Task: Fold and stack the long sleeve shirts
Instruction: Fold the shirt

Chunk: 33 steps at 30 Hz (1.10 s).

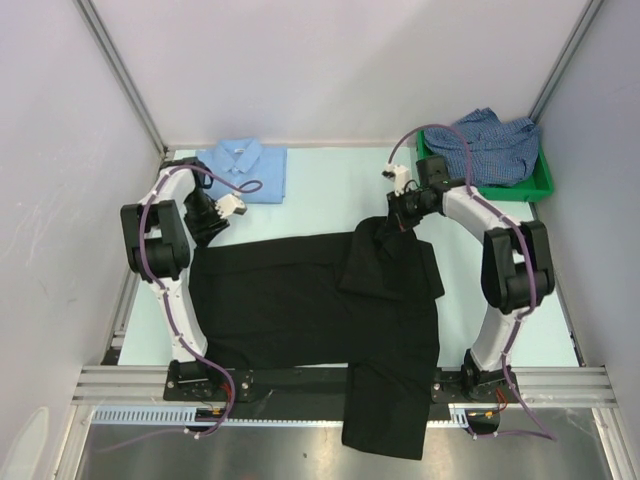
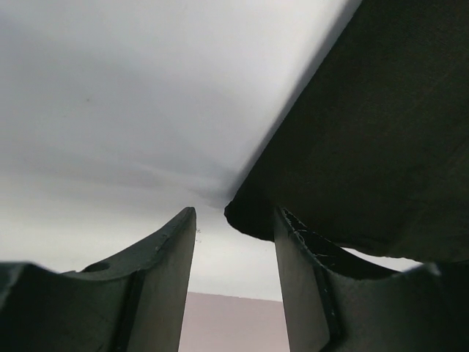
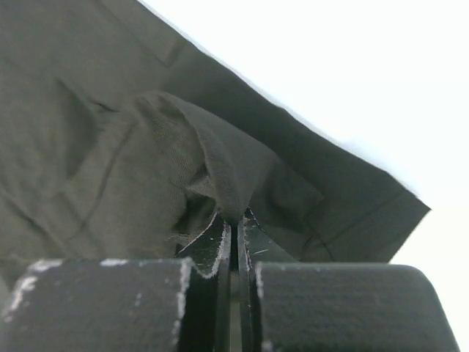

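The black long sleeve shirt (image 1: 290, 300) lies spread across the middle of the table, one part folded over on its right half. My right gripper (image 1: 393, 216) is shut on a pinch of its fabric (image 3: 227, 183) at the shirt's far right edge, lifting it slightly. My left gripper (image 1: 208, 226) stands open at the shirt's far left corner. In the left wrist view that corner (image 2: 249, 220) sits just beyond the fingertips, close to the right finger (image 2: 300, 279), ungripped. A folded light blue shirt (image 1: 243, 170) lies at the back left. The checked shirt (image 1: 488, 145) is bundled in the bin.
A green plastic bin (image 1: 540, 186) stands at the back right, just behind my right arm. One sleeve of the black shirt hangs over the table's near edge between the arm bases. Grey walls close in the table on the left, right and back.
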Available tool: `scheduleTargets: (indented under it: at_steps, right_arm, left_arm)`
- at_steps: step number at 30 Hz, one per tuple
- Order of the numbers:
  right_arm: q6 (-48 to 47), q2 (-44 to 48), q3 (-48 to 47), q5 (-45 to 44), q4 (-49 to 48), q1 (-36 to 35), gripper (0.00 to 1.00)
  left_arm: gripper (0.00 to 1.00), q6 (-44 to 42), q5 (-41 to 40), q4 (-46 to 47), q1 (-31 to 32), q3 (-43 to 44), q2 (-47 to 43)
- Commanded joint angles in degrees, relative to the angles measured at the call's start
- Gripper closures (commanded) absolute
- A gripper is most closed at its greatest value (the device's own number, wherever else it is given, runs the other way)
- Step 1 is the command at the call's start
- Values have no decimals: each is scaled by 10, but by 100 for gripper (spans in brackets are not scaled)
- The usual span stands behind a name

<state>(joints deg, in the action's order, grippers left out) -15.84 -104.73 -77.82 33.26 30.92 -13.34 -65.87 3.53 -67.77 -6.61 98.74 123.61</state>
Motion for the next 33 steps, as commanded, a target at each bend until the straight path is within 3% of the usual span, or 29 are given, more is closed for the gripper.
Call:
scheduleTargets:
  at_steps: [1,4,11,15,16,17,21,23,25,33]
  right_arm:
    - [-2,-46,-33,-50,2,-14,100]
    - [-3,-97,-62,-96,47,-20,100]
    - [27,-160,-73,-151,87,-2,100]
    - [36,-169,-58,-167,94,4,100]
    - [38,-167,-55,-170,93,5,100]
    - [39,-167,-52,-175,93,7,100]
    - [39,-153,-40,-172,86,10,100]
    - [34,-139,-39,-154,83,10,100]
    - [22,-128,-36,-139,78,7,100]
    - [5,-130,-51,-171,92,20,100]
  left_arm:
    - [48,1,-18,11,-4,-21,-2]
    - [52,-1,-34,21,-5,-39,-3]
    - [76,2,-117,26,-27,-42,10]
    - [77,35,-139,11,-52,20,39]
    - [75,56,-136,6,-58,32,42]
    - [64,71,-130,4,-68,43,46]
    - [53,129,-41,-41,-88,116,45]
    - [47,113,56,-42,-86,114,9]
    - [44,77,102,-40,-78,100,-14]
    - [39,41,76,10,34,3,-11]
